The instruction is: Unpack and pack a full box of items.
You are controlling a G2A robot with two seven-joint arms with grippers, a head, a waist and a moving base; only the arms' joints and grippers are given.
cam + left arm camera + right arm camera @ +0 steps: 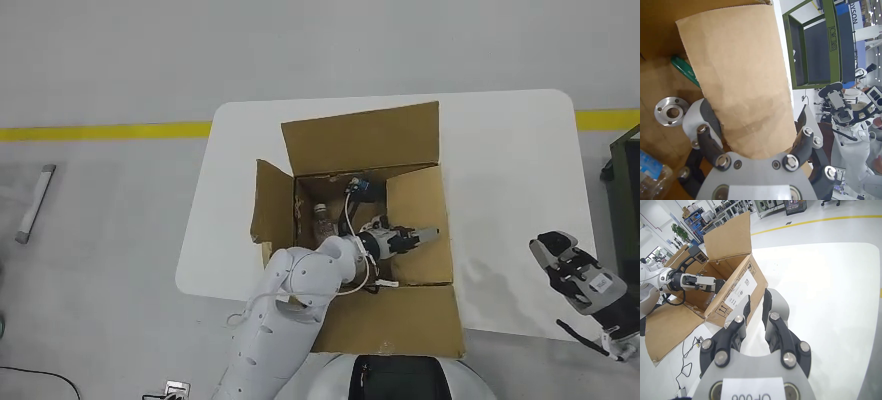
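Left pincer (755,108) spread wide, box flap (738,75) between its fingers, metal flange (670,111) just beside

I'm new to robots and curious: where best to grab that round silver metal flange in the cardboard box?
Likely across the outer rim of the round silver metal flange, from above: it lies flat on the cardboard box floor, leaving only its edges free.

My left arm reaches into the box (362,140) from its near side. The left gripper (755,107) is spread wide, straddling the box's right flap. My right arm is parked well right of the box. The right gripper (756,303) is empty, with a narrow gap between its pads.
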